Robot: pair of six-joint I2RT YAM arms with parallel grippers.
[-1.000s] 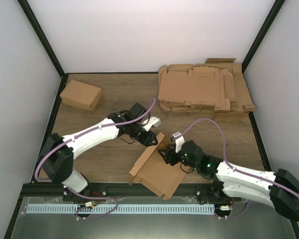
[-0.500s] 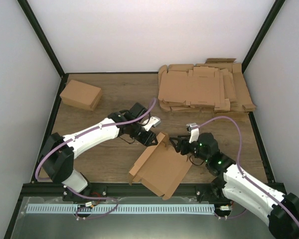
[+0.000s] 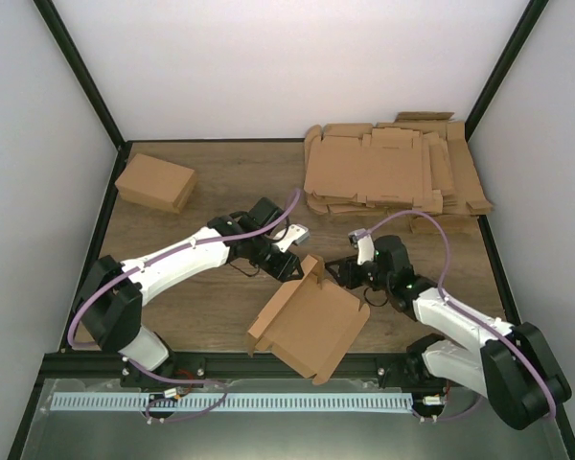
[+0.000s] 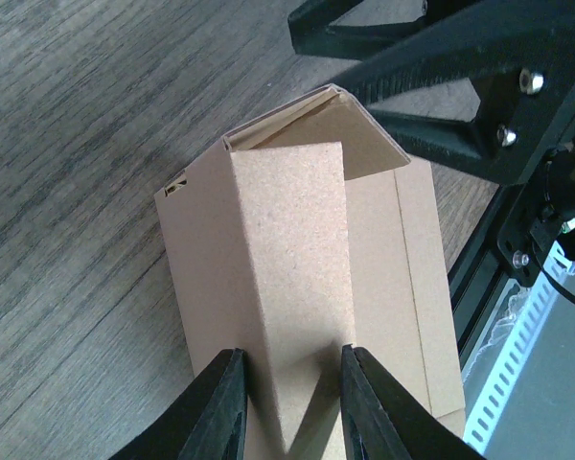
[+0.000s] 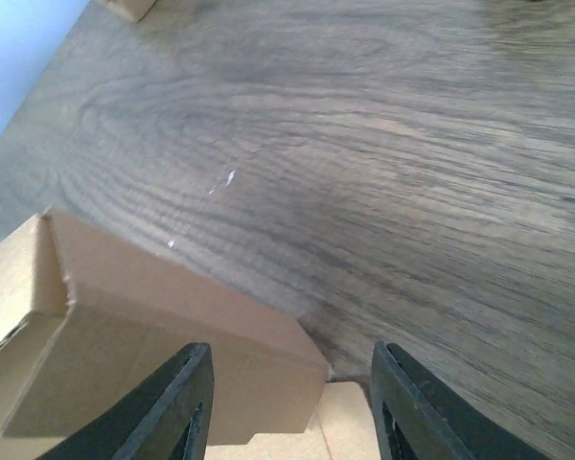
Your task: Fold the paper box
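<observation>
The left gripper (image 4: 290, 356) is clamped on a raised flap of the paper box (image 3: 311, 331). The matte, grainy brown board stands between its black fingers (image 4: 220, 402) and rises to a peaked fold beyond the tips. The rest of the die-cut sheet lies flat on the dark wood-grain table (image 3: 220, 182), spreading out below and ahead of those fingers. The right gripper (image 5: 292, 353) has its fingers apart with nothing pinched. A creased flap with a square corner lies just beneath the gap between the tips, with bare wood grain ahead.
</observation>
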